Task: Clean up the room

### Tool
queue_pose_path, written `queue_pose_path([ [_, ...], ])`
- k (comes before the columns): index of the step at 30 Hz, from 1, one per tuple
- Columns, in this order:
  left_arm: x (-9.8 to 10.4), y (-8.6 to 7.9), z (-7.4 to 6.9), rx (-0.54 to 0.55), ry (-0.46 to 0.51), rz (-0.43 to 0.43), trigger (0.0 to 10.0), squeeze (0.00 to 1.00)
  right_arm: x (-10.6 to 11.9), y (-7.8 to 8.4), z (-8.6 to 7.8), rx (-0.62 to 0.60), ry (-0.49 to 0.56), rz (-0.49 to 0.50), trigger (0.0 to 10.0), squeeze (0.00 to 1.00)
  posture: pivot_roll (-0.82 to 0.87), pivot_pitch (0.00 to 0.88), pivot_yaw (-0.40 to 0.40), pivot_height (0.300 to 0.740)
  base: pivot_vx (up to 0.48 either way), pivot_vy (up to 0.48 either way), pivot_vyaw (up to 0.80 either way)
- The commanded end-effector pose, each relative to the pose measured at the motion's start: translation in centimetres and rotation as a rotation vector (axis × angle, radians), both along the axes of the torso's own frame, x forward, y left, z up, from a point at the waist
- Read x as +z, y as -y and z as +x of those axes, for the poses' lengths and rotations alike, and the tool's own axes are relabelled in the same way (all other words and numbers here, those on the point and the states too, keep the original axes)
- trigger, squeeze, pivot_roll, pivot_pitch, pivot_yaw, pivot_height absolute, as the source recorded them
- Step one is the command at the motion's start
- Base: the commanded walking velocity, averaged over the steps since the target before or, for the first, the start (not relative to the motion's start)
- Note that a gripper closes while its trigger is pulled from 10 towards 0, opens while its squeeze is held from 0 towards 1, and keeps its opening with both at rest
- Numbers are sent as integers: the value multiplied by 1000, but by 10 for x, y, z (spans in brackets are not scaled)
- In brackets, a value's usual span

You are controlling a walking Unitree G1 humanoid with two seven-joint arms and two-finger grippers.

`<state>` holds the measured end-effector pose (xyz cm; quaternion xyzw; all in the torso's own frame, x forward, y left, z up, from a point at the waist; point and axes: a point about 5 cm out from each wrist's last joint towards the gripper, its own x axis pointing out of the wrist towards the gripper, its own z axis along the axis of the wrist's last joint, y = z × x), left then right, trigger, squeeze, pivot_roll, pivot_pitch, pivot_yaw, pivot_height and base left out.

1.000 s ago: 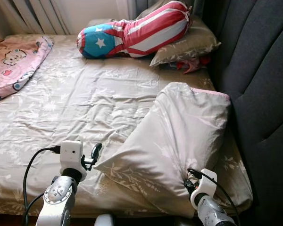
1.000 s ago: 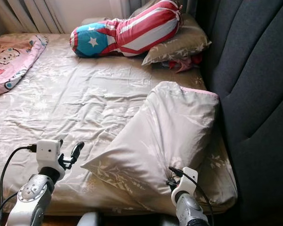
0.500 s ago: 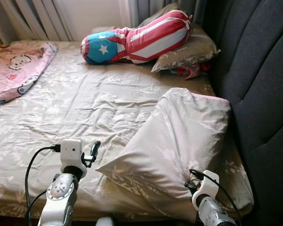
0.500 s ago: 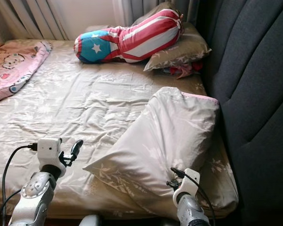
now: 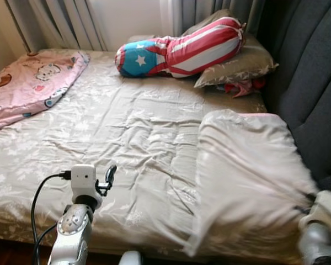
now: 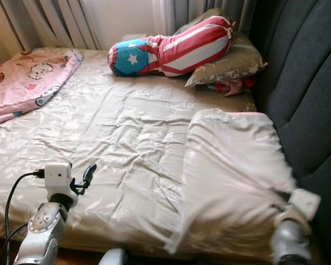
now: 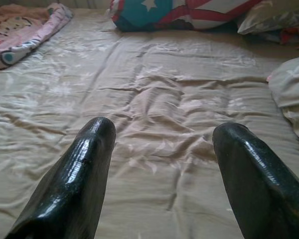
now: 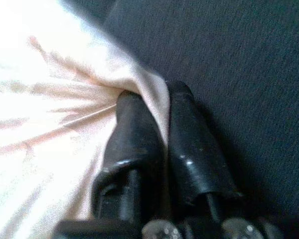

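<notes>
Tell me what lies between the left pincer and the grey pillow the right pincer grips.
Only bare, wrinkled bedsheet. In the left eye view, left pincer hovers open; nothing rests between it and the grey pillow.

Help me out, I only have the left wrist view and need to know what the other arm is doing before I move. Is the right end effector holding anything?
Observer: Yes. The right end effector is shut on an edge of the pale pillow, next to the dark headboard.
Operator: Is my left end effector touching the bed?
Observer: It looks raised over the sheet near the front edge, fingers open, holding nothing.
Operator: Anything else at the head of the bed?
Observer: A star-and-stripe bolster lies on another pillow.
</notes>
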<state>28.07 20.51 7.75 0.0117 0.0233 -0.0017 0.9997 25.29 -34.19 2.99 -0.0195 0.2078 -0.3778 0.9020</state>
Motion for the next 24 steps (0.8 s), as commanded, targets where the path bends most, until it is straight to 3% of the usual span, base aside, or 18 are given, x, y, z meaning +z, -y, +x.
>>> queue_pose_path([
  [1, -1, -1, 0, 3, -1, 9, 10000, 0, 25, 16, 7, -42, 78, -93, 4510, 0, 17, 0, -14, 655, 0, 0, 0],
  [2, -2, 0, 1, 1, -2, 8, 10000, 0, 23, 10, 10, -14, 84, -82, 10000, 0, 15, 0, -13, 655, 0, 0, 0],
  [11, -4, 1, 0, 0, -2, 6, 10000, 0, 0, -21, 11, 43, 56, -1, 10000, 0, 34, 0, -13, 655, 0, 0, 0],
  [12, -4, 1, 0, 0, -2, 5, 10000, 0, 0, -22, 11, 43, 59, -2, 10000, 659, 34, 0, -13, 655, 0, 0, 0],
  [13, -4, 1, 0, 1, -2, 4, 10000, 0, 0, -23, 12, 48, 66, -2, 10000, 1000, 34, 0, -13, 655, 0, 0, 0],
  [18, -5, 1, 0, 2, -5, 1, 10000, 0, 6, -36, 22, 157, 144, -19, 10000, 1000, 30, 0, -14, 655, 0, 0, 0],
  [19, -5, 1, 0, 4, -7, -1, 10000, 0, 8, -43, 26, 218, 162, -24, 10000, 0, 30, 0, -14, 655, 0, 0, 0],
  [21, -6, 1, 1, 9, -9, -10, 10000, 0, 10, -60, 34, 358, 203, -8, 10000, 0, 26, 0, -15, 655, 0, 0, 0],
  [24, -9, 1, 1, 24, -21, -30, 10000, 0, 4, -78, 36, 429, 231, 58, 10000, 0, 25, 0, -16, 655, 0, 0, 0],
])
